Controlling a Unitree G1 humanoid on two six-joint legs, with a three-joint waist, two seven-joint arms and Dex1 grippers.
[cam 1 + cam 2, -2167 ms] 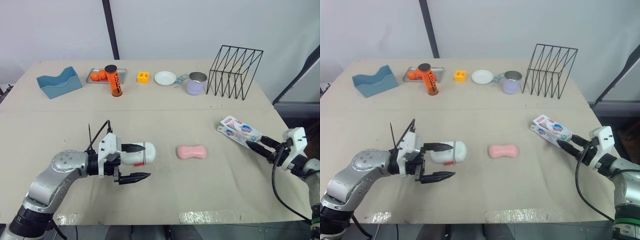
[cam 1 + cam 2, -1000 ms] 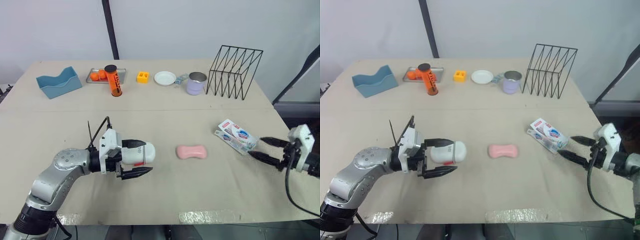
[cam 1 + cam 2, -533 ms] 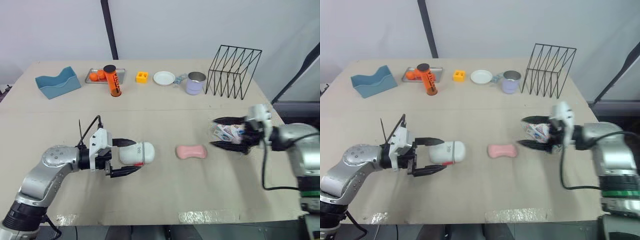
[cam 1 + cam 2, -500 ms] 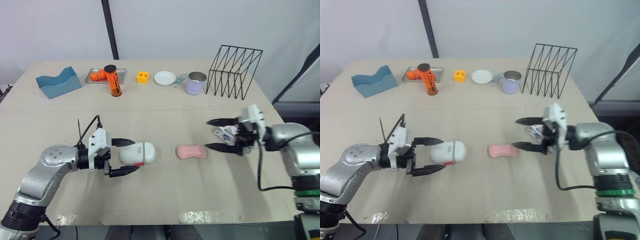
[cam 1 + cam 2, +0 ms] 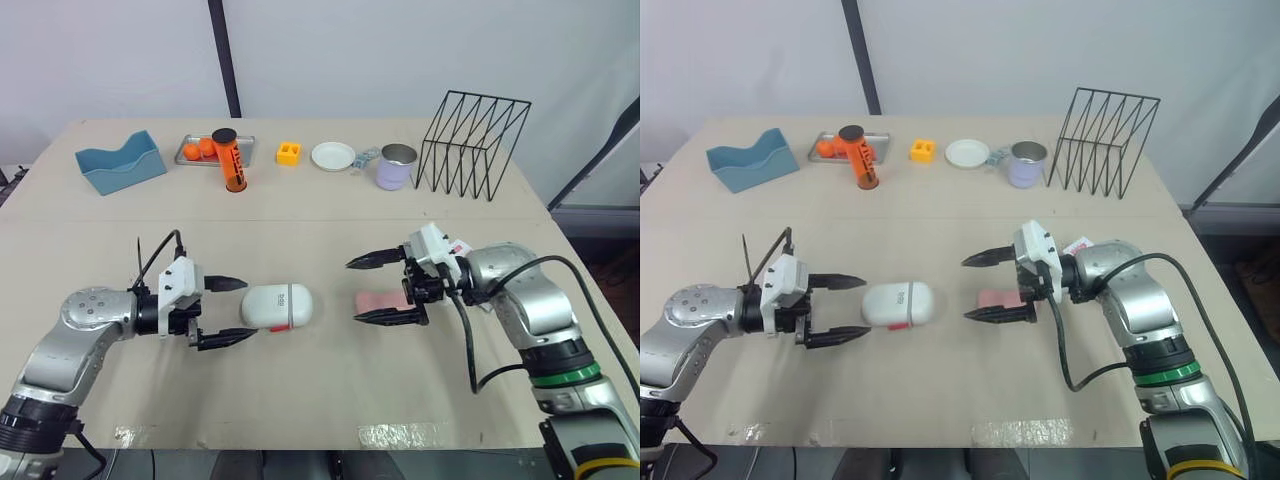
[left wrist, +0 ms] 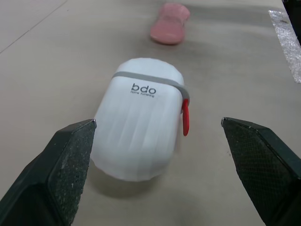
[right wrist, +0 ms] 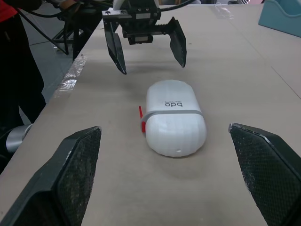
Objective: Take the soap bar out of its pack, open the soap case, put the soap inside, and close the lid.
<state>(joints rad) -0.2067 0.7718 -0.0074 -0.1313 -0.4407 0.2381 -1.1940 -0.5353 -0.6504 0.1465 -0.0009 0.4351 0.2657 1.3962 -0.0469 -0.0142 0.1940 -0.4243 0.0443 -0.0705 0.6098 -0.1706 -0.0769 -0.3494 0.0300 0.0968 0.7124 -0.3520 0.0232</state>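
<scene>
Left eye view: the case (image 5: 277, 306) lies on its side mid-table (image 5: 320, 220), lid shut, red latch toward the near edge. At its left end the left gripper (image 5: 247, 309) has its fingers wide apart, tips level with that end and not touching it. Opposite, the right gripper (image 5: 352, 292) is spread just as wide, its near finger hiding the near edge of the pink soap (image 5: 378, 301). The soap's right end is hidden behind the gripper body, so contact cannot be told. A sliver of the pack (image 5: 461, 246) peeks out behind that arm, its print unreadable. Bare table surrounds case and soap; the mug (image 5: 395, 166) and rack (image 5: 475, 140) stand well apart at the far edge.

Left wrist view: "bdo" reads on the case; the line beneath is too small to read. Both fingers (image 6: 61, 165) are cut off by the frame, and the soap beyond is blurred.

Right wrist view: "bdo" shows again, with the left gripper facing across the case, near the table's taped edge.
</scene>
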